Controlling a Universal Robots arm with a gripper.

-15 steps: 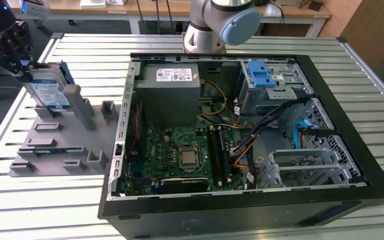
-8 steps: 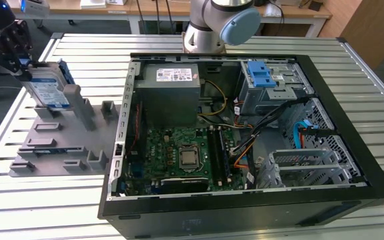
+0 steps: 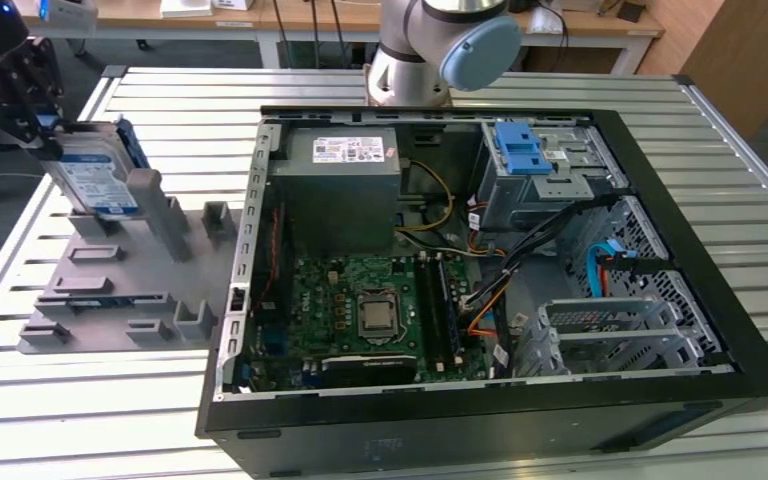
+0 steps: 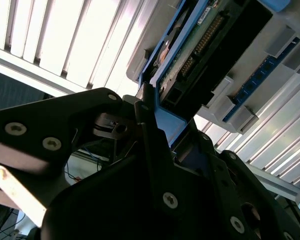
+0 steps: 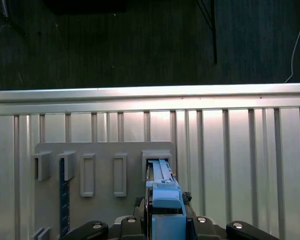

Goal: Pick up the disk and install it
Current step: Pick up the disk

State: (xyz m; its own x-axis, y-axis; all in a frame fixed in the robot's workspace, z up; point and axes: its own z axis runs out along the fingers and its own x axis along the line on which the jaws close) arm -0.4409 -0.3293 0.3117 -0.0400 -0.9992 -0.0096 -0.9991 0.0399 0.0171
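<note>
Half at most is done: the disk (image 3: 95, 172) is pinched by the fingers (image 4: 151, 135) at the grey rack (image 3: 117, 300), to the exterior view's left of the computer case (image 3: 491, 425), not yet installed.

Even overhead light brightens my slatted table (image 3: 77, 420); its ribs glare white in the second wrist view (my gripper (image 4: 170, 125) looms dark, sharp there), and the floor (image 5: 115, 40) lies dim.

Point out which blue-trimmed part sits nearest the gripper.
The disk, standing in the grey holder beside the gripper; the blue latch sits inside the computer case.
</note>
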